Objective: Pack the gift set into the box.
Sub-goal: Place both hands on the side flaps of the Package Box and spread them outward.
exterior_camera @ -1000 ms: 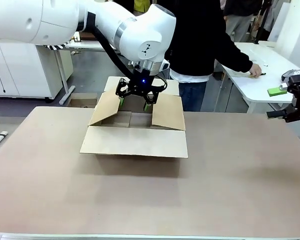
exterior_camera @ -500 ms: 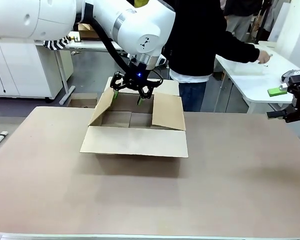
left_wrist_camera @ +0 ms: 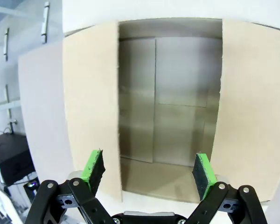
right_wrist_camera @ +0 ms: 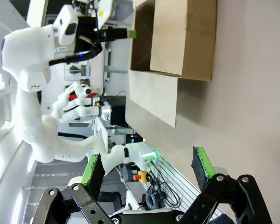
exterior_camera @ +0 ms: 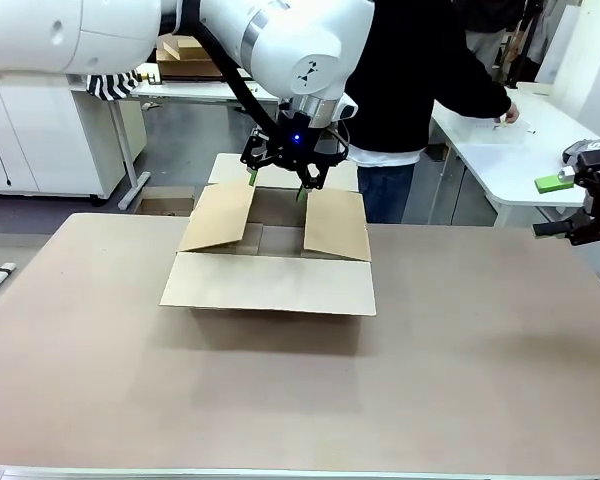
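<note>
The box [exterior_camera: 268,282], a plain brown carton, stands open at the table's middle with its four flaps spread. In the left wrist view I look straight down into the box [left_wrist_camera: 170,116], and its inside is bare cardboard. My left gripper [exterior_camera: 278,186] hangs open just above the box's far side, with nothing between its green pads [left_wrist_camera: 92,168]. At the table's far right edge my right gripper [exterior_camera: 592,214] is held off the box, and in its own view the right gripper [right_wrist_camera: 149,172] stands open and empty. The gift set is out of view.
A person in a black top [exterior_camera: 410,70] stands behind the box, one hand [exterior_camera: 506,114] on a white side table [exterior_camera: 500,165] at the right. A green pad of my right gripper shows in front of that table. The brown tabletop [exterior_camera: 460,350] spreads wide around the box.
My left gripper has lifted out of the box opening, swung left, then come back right, staying open. The person's hand shifted over the side table. The right arm has not moved.
</note>
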`<action>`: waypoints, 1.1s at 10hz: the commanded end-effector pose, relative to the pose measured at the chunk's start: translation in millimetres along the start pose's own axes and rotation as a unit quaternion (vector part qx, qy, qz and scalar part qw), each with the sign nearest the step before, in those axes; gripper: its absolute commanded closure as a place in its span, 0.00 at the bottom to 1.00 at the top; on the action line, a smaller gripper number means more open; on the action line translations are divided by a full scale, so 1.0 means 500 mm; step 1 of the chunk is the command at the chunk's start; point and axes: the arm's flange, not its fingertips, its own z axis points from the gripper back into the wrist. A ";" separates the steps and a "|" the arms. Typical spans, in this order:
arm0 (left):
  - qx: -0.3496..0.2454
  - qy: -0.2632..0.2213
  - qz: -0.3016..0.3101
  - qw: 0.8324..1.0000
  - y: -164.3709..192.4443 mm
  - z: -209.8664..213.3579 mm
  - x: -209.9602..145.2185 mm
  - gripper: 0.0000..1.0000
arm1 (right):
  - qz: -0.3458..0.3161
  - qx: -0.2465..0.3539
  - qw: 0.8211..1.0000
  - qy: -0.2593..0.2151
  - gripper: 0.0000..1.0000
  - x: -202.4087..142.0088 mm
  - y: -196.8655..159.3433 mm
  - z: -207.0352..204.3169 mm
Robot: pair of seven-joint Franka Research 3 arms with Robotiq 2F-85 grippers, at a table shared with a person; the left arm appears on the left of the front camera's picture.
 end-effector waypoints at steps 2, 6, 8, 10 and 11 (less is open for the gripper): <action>0.025 0.004 0.006 1.000 0.027 -0.028 0.020 0.00 | 0.014 0.002 1.000 0.002 0.00 0.000 -0.001 0.001; 0.055 0.043 0.026 0.997 0.048 -0.133 0.030 0.00 | 0.014 0.002 1.000 0.002 0.00 0.000 -0.001 0.001; 0.068 0.069 0.030 0.995 0.049 -0.177 0.036 0.00 | 0.014 0.002 1.000 0.002 0.00 0.000 -0.001 0.001; 0.094 0.071 0.048 0.992 0.062 -0.180 0.033 0.00 | 0.014 0.002 1.000 0.002 0.00 0.000 -0.001 0.001; 0.104 0.064 0.059 0.991 0.077 -0.169 0.027 0.00 | 0.014 0.002 1.000 0.002 0.00 0.000 -0.001 0.001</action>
